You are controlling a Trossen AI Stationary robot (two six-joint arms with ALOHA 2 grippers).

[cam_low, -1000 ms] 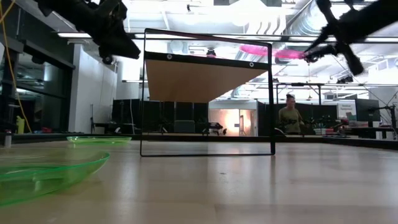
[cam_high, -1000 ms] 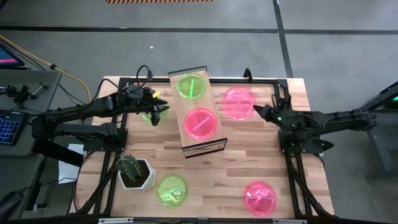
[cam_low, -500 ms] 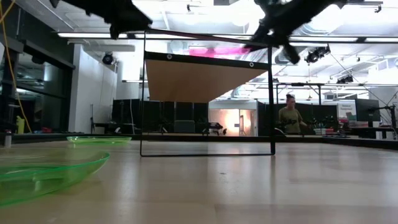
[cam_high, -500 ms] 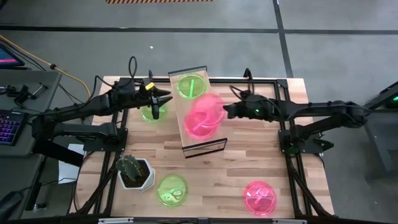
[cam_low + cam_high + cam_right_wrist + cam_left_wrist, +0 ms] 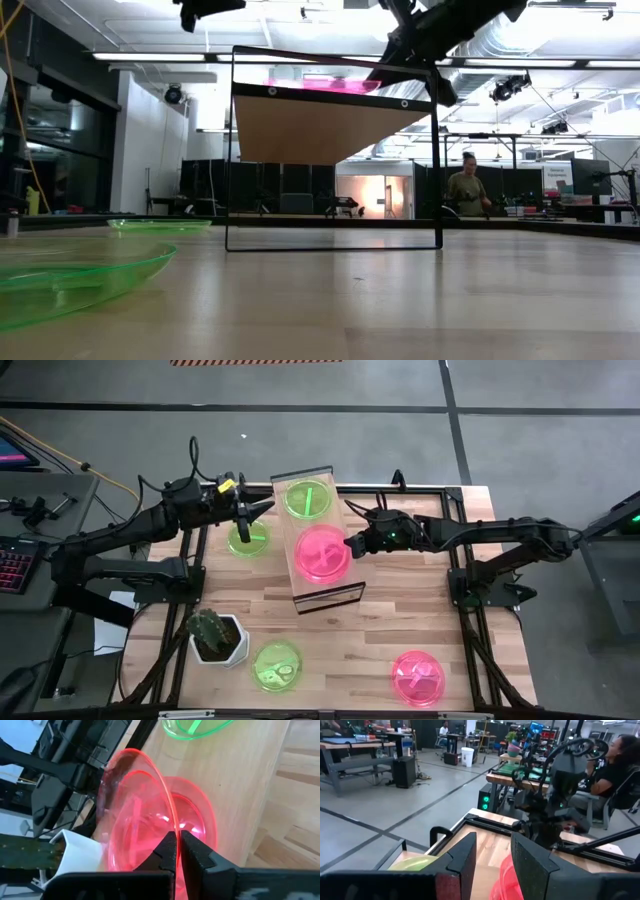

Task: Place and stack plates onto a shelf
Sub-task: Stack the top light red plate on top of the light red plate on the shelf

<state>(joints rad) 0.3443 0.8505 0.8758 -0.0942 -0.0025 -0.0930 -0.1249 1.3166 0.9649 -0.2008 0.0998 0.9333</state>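
Pink plate (image 5: 322, 553) pinched by right claw (image 5: 350, 546) over shelf (image 5: 340, 595), left claw (image 5: 250, 517) spread, wooden table (image 5: 400, 620), workshop behind

Lower pink plate (image 5: 197, 827) on the shelf (image 5: 250, 785) half hidden behind the claw-held pink plate (image 5: 135, 815).

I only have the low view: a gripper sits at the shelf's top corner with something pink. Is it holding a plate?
Observer: Yes, the right gripper is shut on the rim of a held pink plate.
Operator: Anything under it?
Observer: A second pink plate lies on the shelf, right beneath.
Operator: And the left gripper?
Observer: The left gripper is open and empty, above a green plate beside the shelf.
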